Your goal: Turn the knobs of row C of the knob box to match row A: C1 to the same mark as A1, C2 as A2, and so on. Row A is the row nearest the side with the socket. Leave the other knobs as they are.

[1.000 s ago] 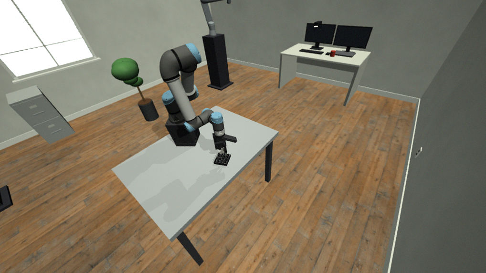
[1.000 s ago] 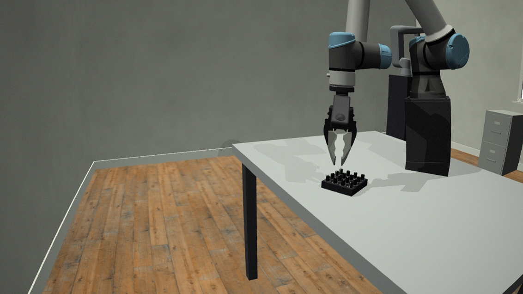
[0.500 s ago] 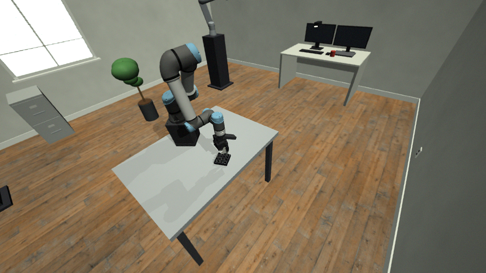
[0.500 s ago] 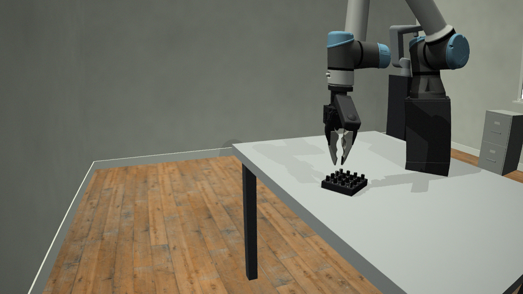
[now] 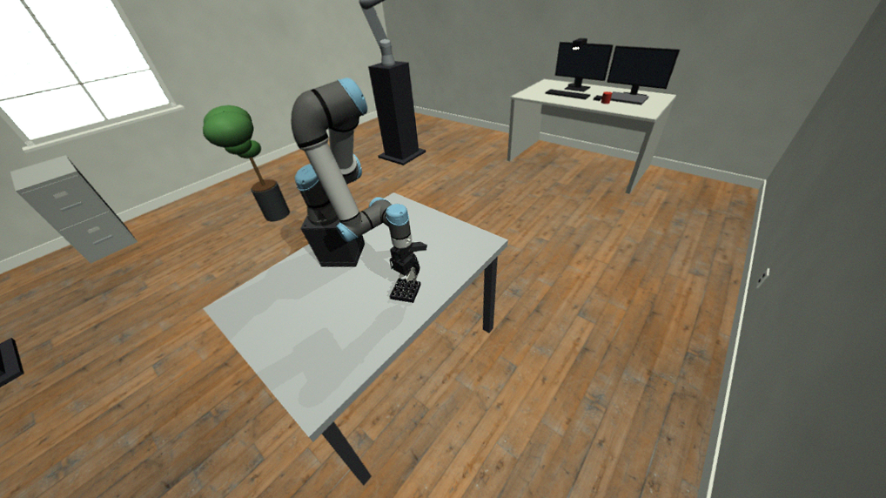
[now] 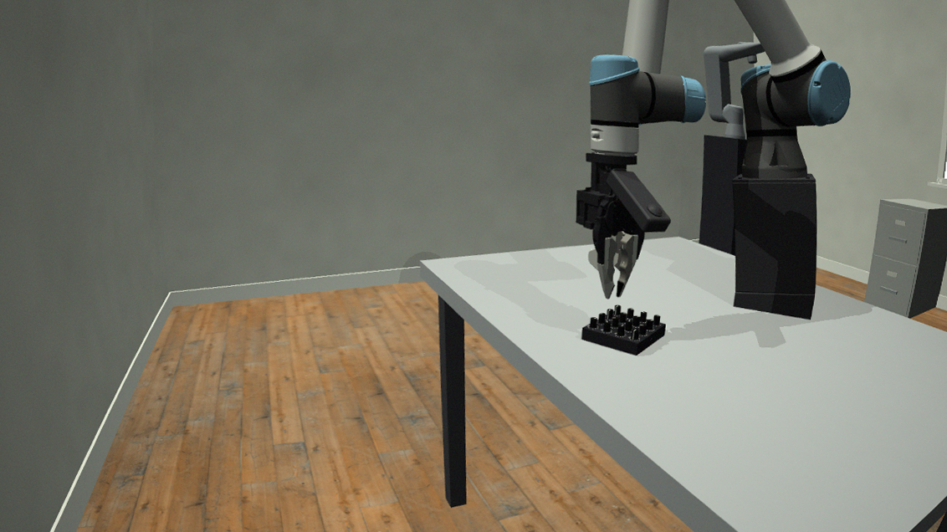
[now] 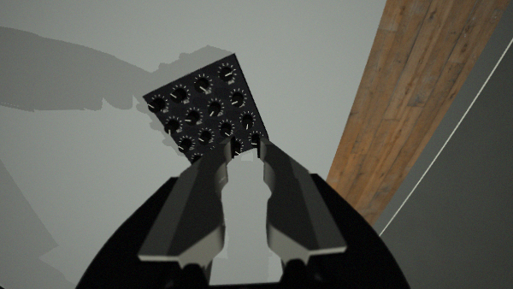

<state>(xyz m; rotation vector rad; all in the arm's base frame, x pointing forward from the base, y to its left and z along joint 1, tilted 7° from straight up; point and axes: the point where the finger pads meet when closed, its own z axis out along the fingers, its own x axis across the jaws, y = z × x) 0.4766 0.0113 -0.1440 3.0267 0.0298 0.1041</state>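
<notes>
The black knob box (image 5: 404, 291) (image 6: 605, 337) (image 7: 233, 61) lies on the grey table near its long edge. Upright black knobs with white pointer lines stand on it in a square grid. In the wrist view the box is turned askew, and the knob pointers aim in differing directions. The row letters are too small to read, and I cannot make out the socket. My gripper (image 5: 409, 278) (image 6: 613, 296) (image 7: 245, 138) points down above the box, clear of the knobs in the exterior view. Its fingertips are a narrow gap apart with nothing between them. In the wrist view the fingers hide part of the near knobs.
The table (image 5: 280, 345) (image 6: 775, 415) carries the arm's shadow. The arm's black base (image 5: 336, 247) (image 6: 775, 246) stands at the table's far side. A white desk with monitors, a plant, a cabinet and another arm on a pedestal stand farther off.
</notes>
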